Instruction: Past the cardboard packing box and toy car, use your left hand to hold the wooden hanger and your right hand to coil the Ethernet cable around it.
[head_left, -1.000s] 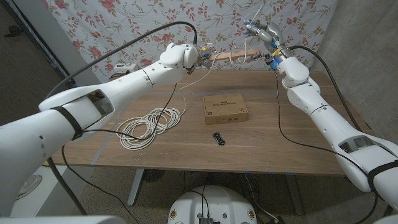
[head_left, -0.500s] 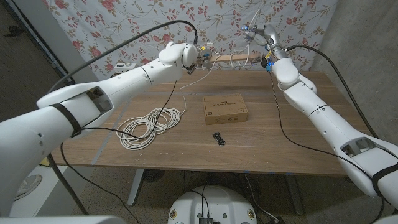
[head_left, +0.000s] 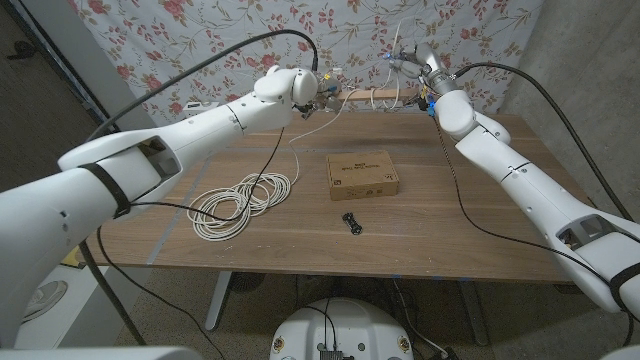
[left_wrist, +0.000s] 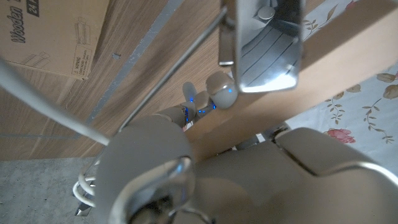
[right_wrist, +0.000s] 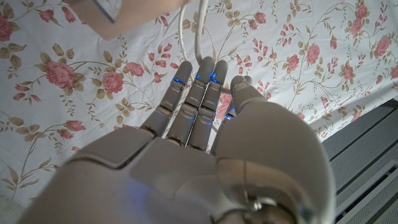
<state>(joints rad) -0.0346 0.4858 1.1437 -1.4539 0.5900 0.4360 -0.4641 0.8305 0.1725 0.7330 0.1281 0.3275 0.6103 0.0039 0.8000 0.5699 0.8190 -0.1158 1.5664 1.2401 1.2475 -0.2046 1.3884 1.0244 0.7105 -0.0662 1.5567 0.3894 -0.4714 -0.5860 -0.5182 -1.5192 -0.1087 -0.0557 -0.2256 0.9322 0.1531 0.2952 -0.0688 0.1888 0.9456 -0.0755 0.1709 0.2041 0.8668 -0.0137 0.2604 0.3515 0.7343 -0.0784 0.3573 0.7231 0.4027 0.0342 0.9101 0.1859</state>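
While the left hand (head_left: 318, 97) grips one end of the wooden hanger (head_left: 372, 95), holding it level above the far edge of the tabletop (head_left: 470, 215), the right hand (head_left: 408, 62) loosens its hold on the white cable (head_left: 296, 135) up by the other end, fingers close together beside the strand. A loop or two seems to hang on the bar, yet most of the cable lies coiled near the left front, so the winding looks barely begun. The cardboard box (head_left: 361, 173) and toy car (head_left: 351, 222) sit mid-table, untouched.
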